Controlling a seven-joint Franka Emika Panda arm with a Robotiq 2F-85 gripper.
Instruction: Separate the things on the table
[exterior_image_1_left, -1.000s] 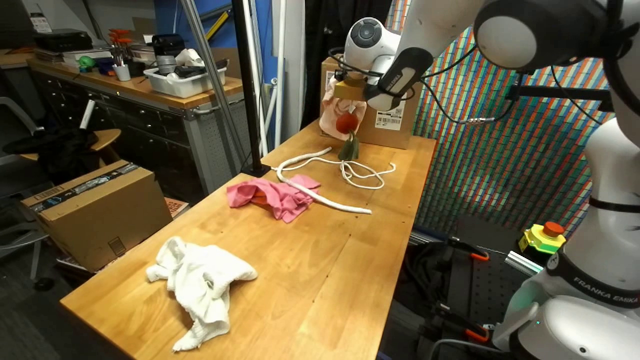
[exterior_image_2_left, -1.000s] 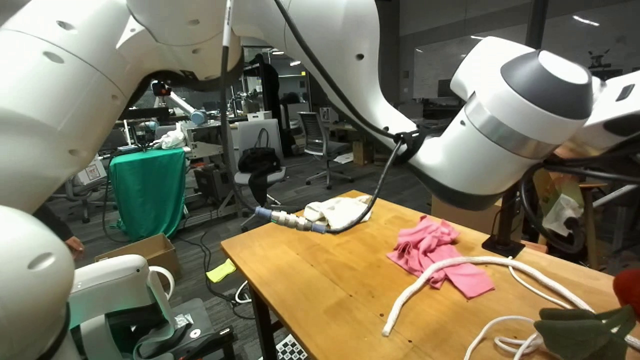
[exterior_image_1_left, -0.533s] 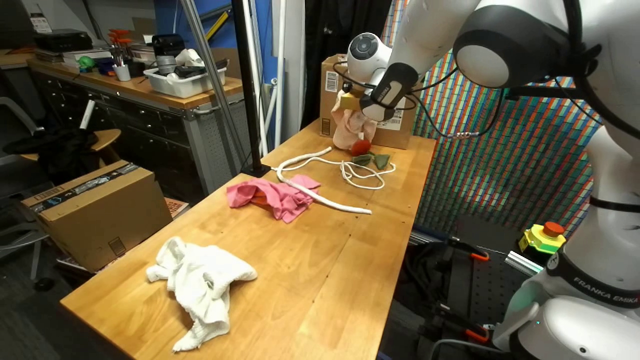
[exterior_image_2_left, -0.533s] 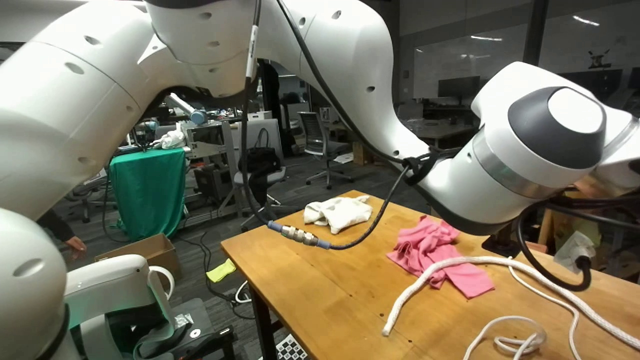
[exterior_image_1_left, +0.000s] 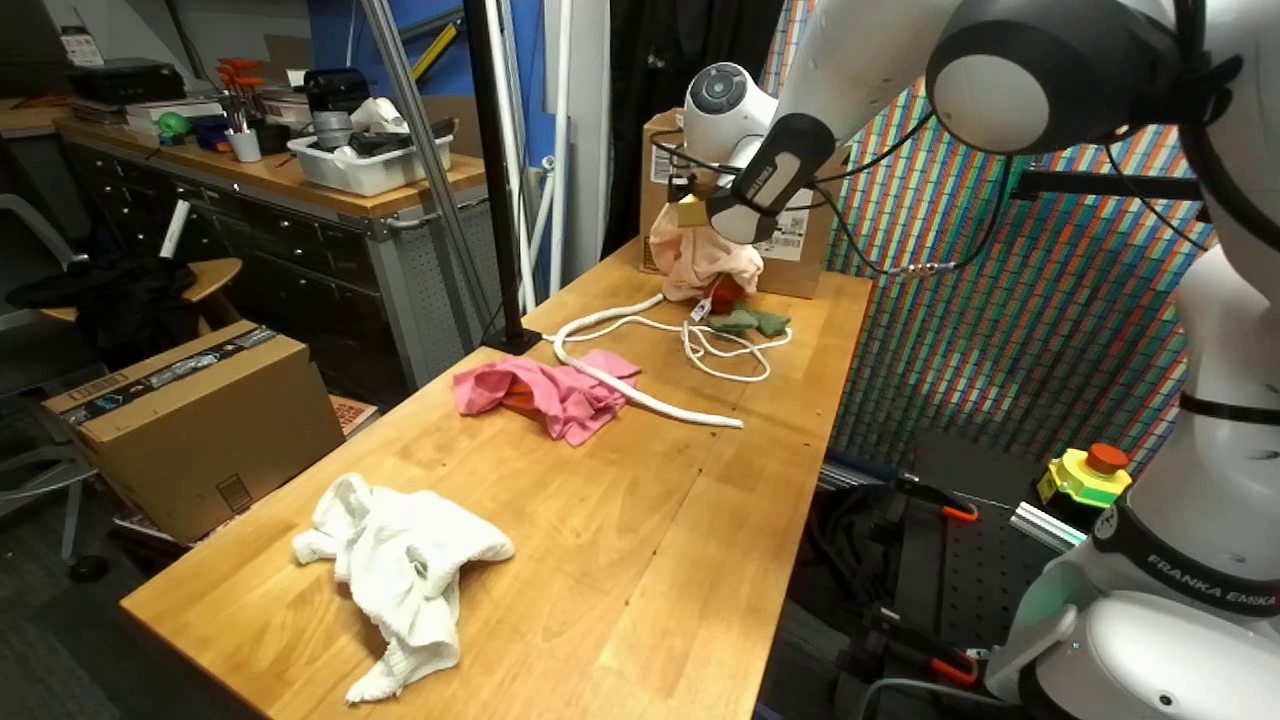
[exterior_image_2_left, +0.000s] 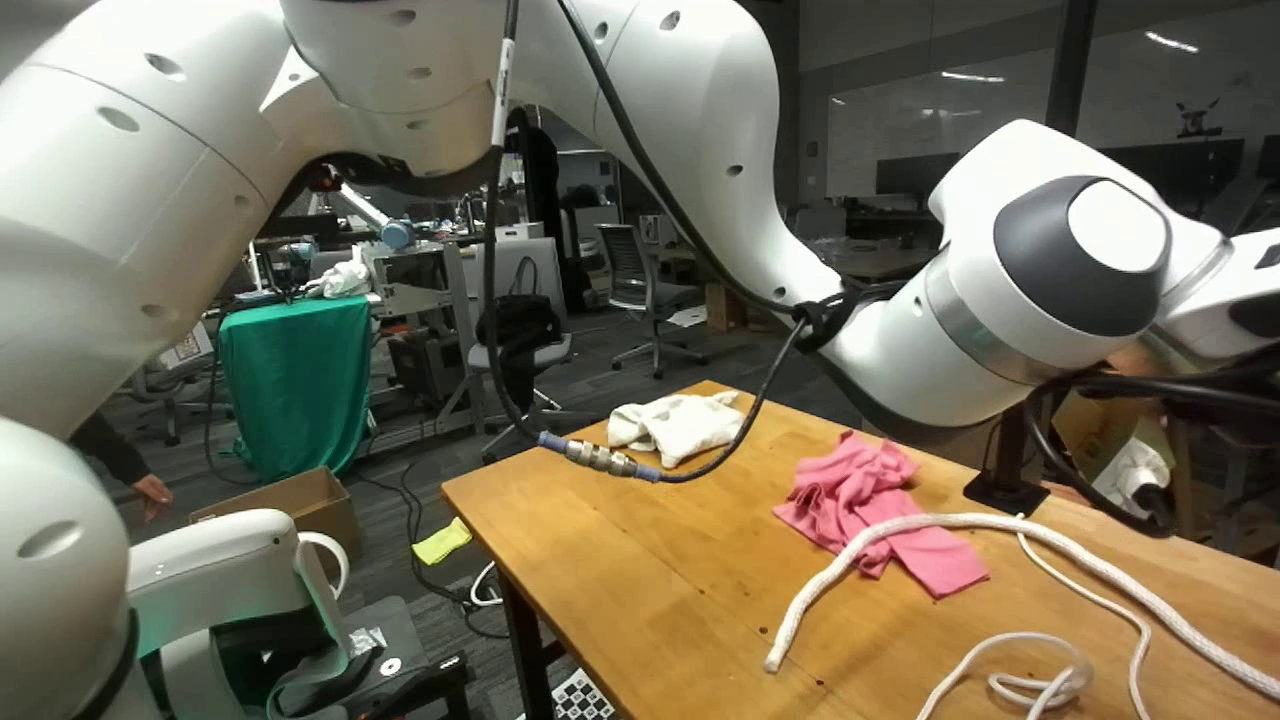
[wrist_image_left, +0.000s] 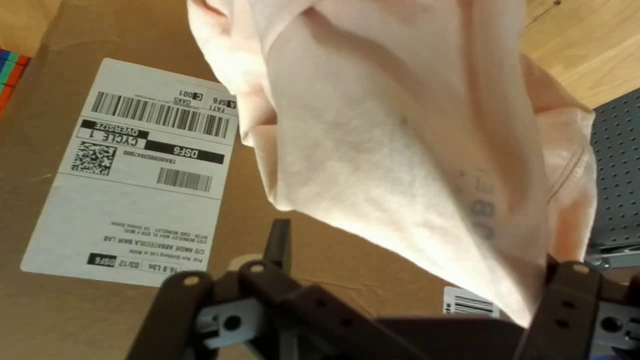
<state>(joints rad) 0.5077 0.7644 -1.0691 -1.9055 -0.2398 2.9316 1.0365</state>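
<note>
Peach cloth (exterior_image_1_left: 705, 260) lowered | arm (exterior_image_2_left: 690, 130) arched, bent down over table (exterior_image_1_left: 600, 560) | end effector (wrist_image_left: 415, 245) spread wide

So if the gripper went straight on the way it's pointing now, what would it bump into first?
Most likely the peach cloth, which in the wrist view reaches into the line ahead of the open gripper. The box looks next, behind it, though depth is hard to judge here.

"FRANKA EMIKA" on arm (exterior_image_1_left: 1215, 480); "OVERSIZE", "DSF6" on box label (wrist_image_left: 132, 172); blurred letters on peach cloth (wrist_image_left: 390, 130)
</note>
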